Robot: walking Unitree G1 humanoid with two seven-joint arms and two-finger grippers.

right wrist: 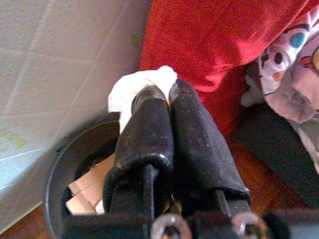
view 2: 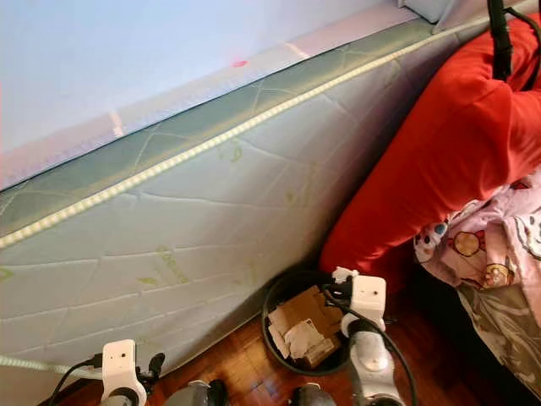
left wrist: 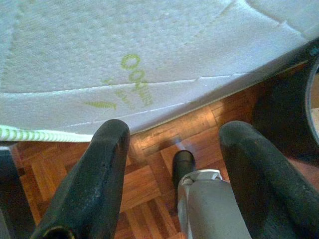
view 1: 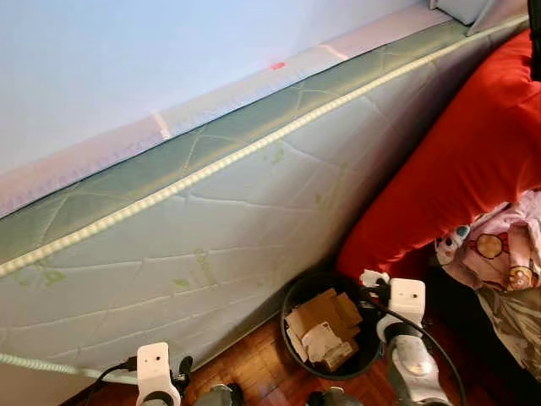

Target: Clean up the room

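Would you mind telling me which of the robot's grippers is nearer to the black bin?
The right. The right gripper, shut on a white tissue, hangs over the black bin. The left gripper hangs open over the wooden floor beside the mattress, away from it.

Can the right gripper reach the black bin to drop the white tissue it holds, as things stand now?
Probably yes. The right gripper, shut on the white tissue, hangs just above the black bin by its far rim, with nothing between them. The bin already holds cardboard scraps, but is open on top.
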